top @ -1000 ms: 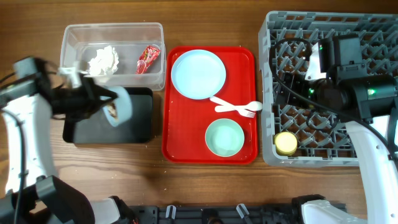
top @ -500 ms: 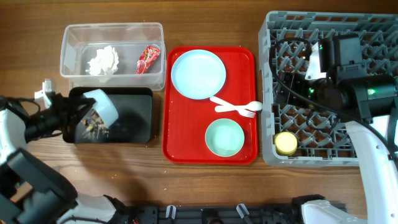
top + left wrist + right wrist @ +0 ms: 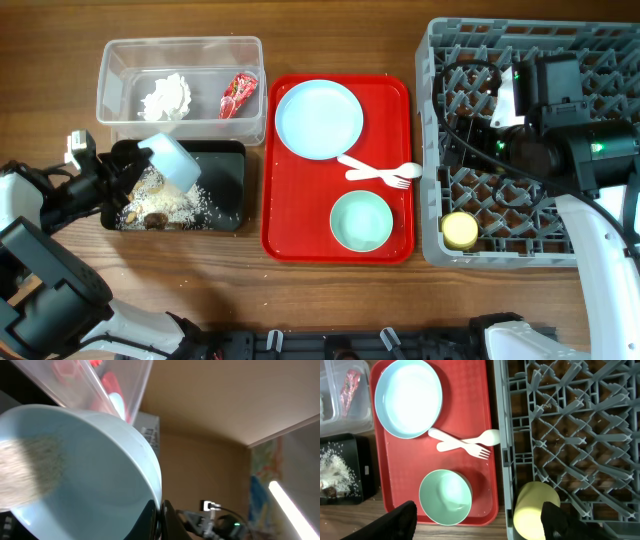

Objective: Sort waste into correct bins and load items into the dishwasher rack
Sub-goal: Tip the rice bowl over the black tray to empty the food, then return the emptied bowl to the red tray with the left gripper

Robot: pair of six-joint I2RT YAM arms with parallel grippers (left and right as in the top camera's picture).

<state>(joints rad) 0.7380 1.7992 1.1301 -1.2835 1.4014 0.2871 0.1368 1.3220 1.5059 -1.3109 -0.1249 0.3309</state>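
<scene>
My left gripper [image 3: 161,517] is shut on the rim of a pale blue bowl [image 3: 172,160] and holds it tipped over the black tray [image 3: 225,195]. Whitish-brown food scraps [image 3: 165,203] lie in the tray, and some still cling inside the bowl [image 3: 30,467]. The clear tub [image 3: 120,75] holds the white tissue [image 3: 166,98] and the red wrapper [image 3: 237,93]. A blue plate [image 3: 318,118], white fork and spoon [image 3: 380,172] and a mint bowl [image 3: 360,221] sit on the red serving tray [image 3: 290,215]. My right gripper [image 3: 477,522] is open and empty above the grey rack [image 3: 600,45], where the yellow cup [image 3: 459,230] lies.
The rack fills the right side of the table. The right arm and its cable [image 3: 560,130] hang over the rack. Bare wooden table [image 3: 330,300] lies in front of the trays.
My left gripper has tipped the pale blue bowl over the black tray, and food scraps have spilled out into the tray. The right arm has not moved.
</scene>
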